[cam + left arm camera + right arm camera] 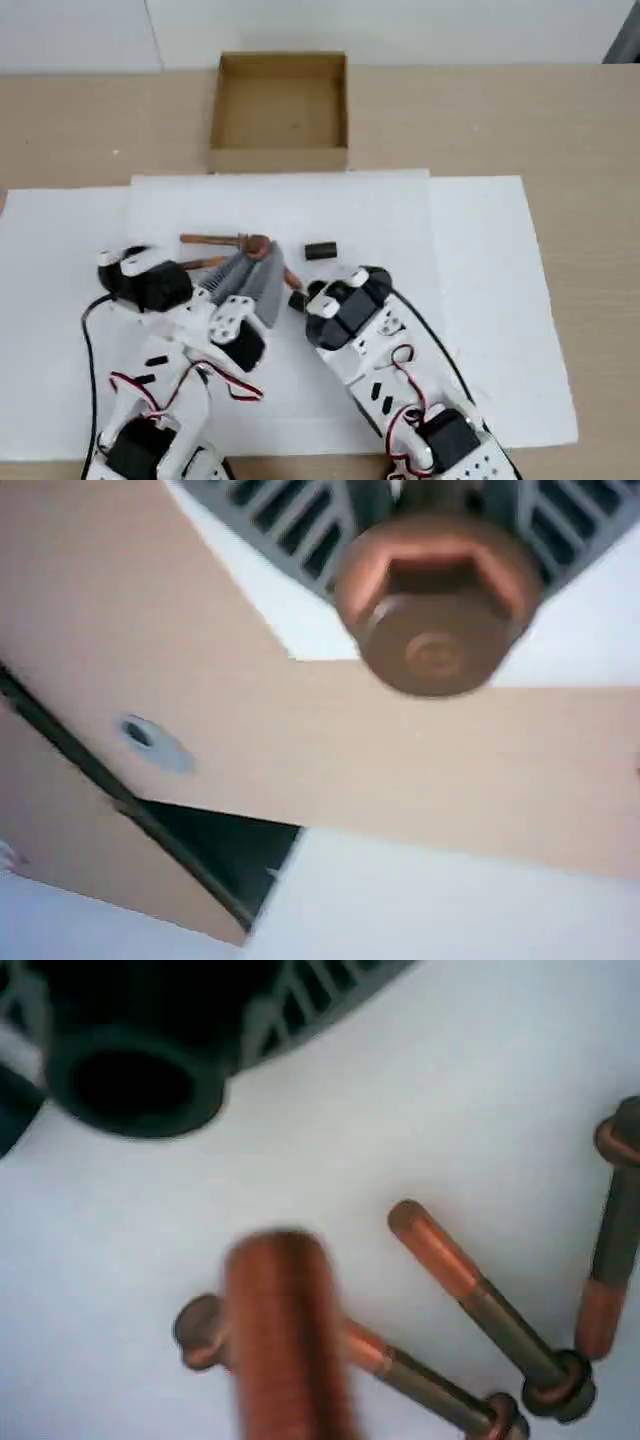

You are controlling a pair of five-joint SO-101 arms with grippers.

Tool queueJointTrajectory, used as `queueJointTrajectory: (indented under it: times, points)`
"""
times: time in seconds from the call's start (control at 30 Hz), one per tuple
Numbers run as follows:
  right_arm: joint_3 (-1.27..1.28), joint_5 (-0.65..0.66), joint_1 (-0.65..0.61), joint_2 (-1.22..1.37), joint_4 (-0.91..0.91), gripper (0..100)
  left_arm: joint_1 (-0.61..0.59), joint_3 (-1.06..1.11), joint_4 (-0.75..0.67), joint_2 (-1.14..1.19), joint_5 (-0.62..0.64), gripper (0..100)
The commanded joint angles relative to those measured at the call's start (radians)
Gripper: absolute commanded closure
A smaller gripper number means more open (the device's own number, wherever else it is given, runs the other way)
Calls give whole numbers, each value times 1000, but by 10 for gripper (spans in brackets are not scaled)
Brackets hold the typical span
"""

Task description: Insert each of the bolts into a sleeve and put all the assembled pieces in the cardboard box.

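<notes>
Table: a tan wooden top is carrying everything, with a pale wall running behind its far edge.
White sheet: it is covering the near part of the table and giving a plain, flat work surface under both arms.
Cardboard box: it is sitting open on the bare wood just beyond the sheet's far edge, with no pieces showing inside.
Left gripper: it is clamping a bolt just below the head, its grey fingers closing on either side of the shank.
Right gripper: it is pinching a black sleeve, hovering just beside the left gripper.
Held bolt: its head is pointing toward the box and its long axis is slanting back toward the right arm.
Loose bolts: four copper-coloured ones are lying flat on the sheet near the left arm, not yet sleeved.
Spare sleeve: it is lying on the sheet between the grippers and the box.
Held sleeve: its bore is facing out, open and unobstructed.
Bolt to sleeve: the shank tip is sitting near the bore but apart from it. I judge the insertion is depending on lining up the two axes, with both arms equally close.
</notes>
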Motion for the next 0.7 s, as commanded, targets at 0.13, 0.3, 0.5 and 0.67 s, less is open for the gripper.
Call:
queueJointTrajectory:
  times: [0.13,0.3,0.5,0.67]
  points:
    - [-28,6,-47,-13,-33,996,21,-5,-32,-11,21,994]
    - [-80,9,-58,-13,-24,996,21,-5,-32,-11,21,994]
    - [-104,12,-50,-12,-22,996,21,-5,-32,-11,21,994]
    - [-107,12,-51,-12,-22,996,21,-5,-31,-11,21,994]
